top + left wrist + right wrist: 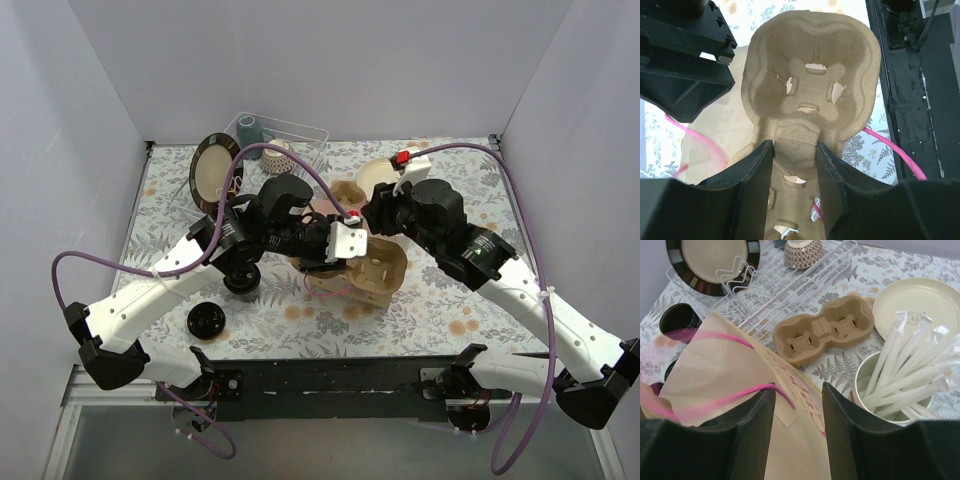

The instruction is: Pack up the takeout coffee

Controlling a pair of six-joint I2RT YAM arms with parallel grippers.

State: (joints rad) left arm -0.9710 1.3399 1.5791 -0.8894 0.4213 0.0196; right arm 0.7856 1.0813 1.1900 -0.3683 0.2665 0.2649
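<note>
Left gripper (795,150) is pinched across the narrow waist of the pulp cup carrier (812,75), which it holds tilted over the tabletop (440,310). Right gripper (797,400) is open around the rim of the paper bag (720,370), touching the carrier. An open coffee cup (243,278) stands left of the carrier and is not loaded.

Judgement: hold the bag mouth wide, level the carrier, and lower it slowly. The pink handle (895,150) beside the carrier may snag.

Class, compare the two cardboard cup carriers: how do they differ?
The left hand grips the near carrier at its waist; nothing touches the far carrier. The near carrier hangs partly over the paper bag; the far carrier lies flat on the table. Both are empty brown pulp.
</note>
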